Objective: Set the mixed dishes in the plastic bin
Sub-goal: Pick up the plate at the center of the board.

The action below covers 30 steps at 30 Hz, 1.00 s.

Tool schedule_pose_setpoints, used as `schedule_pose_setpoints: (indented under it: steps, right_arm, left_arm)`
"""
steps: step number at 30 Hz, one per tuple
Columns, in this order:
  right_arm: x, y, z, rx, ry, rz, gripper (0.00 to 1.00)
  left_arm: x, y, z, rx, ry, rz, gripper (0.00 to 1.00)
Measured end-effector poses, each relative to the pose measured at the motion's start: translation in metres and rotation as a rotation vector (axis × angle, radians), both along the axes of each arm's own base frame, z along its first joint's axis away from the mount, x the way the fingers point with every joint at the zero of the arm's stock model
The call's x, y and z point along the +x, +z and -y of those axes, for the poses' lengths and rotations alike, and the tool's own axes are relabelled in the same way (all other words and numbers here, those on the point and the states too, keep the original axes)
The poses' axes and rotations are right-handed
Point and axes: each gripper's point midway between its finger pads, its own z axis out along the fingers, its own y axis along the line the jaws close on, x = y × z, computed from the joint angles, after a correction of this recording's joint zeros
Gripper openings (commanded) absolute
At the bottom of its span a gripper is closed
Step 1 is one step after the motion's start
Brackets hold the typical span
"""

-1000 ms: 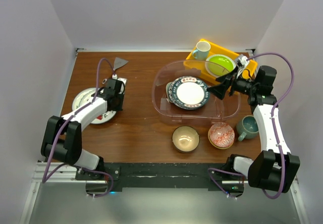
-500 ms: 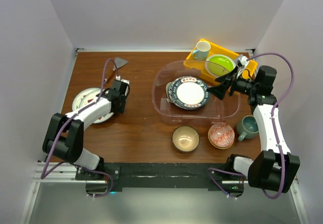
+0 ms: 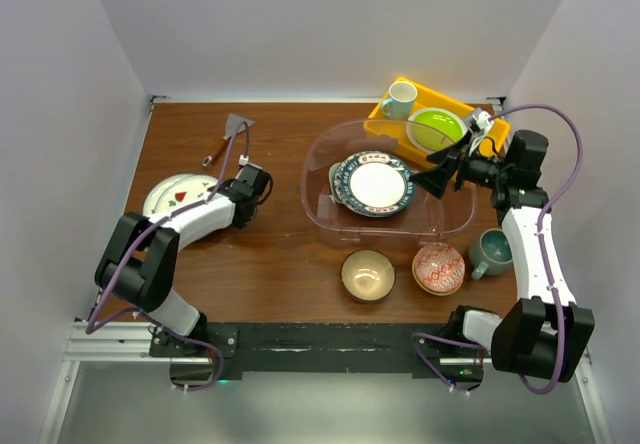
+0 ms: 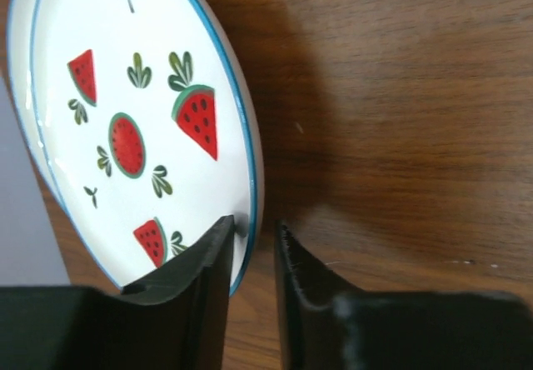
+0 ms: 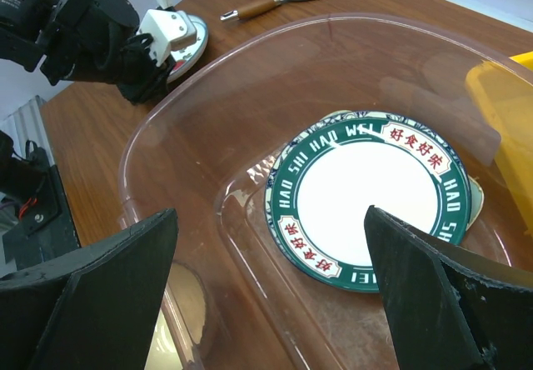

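Top external view, from the left edge inward: a white plate with red watermelon marks (image 3: 178, 197) lies on the brown desk (image 3: 280, 254) at middle left. The left end effector (image 3: 224, 195) reaches its right rim. Left wrist view shows the two jaws only a narrow gap apart, astride that rim, with one finger (image 4: 204, 270) over the plate's face and the other outside its edge. A sliver of desk shows between the outer finger and the rim, so the jaws do not yet pinch the plate.

Above, toward the upper left, a metal scraper (image 3: 228, 132) with a wooden handle lies alone.

At centre right sits the clear plastic bin (image 3: 306, 176). Inside it, the dark-green lettered plate (image 3: 377, 185) rests on the blue floral plate (image 3: 334, 179), which peeks out on the left.

Below the bin, on the desk, stand the tan bowl (image 3: 367, 274), the red-patterned bowl (image 3: 438, 268) beside it, and the grey-teal mug (image 3: 491, 252) further right.

The right end effector (image 3: 430, 176) hangs over the bin's right side with its jaws spread wide and nothing in them.

At upper right, a yellow tray (image 3: 445, 96) holds a white mug (image 3: 401, 98) and a lime-green plate (image 3: 436, 129).
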Motion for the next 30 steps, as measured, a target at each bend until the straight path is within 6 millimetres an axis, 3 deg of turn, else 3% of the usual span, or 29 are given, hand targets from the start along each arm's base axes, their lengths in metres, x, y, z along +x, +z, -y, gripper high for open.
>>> schedule_pose_setpoints:
  steps: [5, 16, 30]
  right_arm:
    - [0.000, 0.000, 0.000, 0.001, 0.002, 0.000, 0.98]
    - [0.000, 0.000, 0.000, 0.001, 0.002, 0.000, 0.98]
    - [0.000, 0.000, 0.000, 0.001, 0.002, 0.000, 0.98]
  left_arm:
    - [0.000, 0.004, -0.003, 0.040, 0.002, 0.010, 0.00]
    - [-0.001, 0.023, 0.001, 0.012, -0.013, 0.053, 0.00]
    - [-0.003, 0.096, 0.010, -0.104, -0.091, 0.253, 0.00]
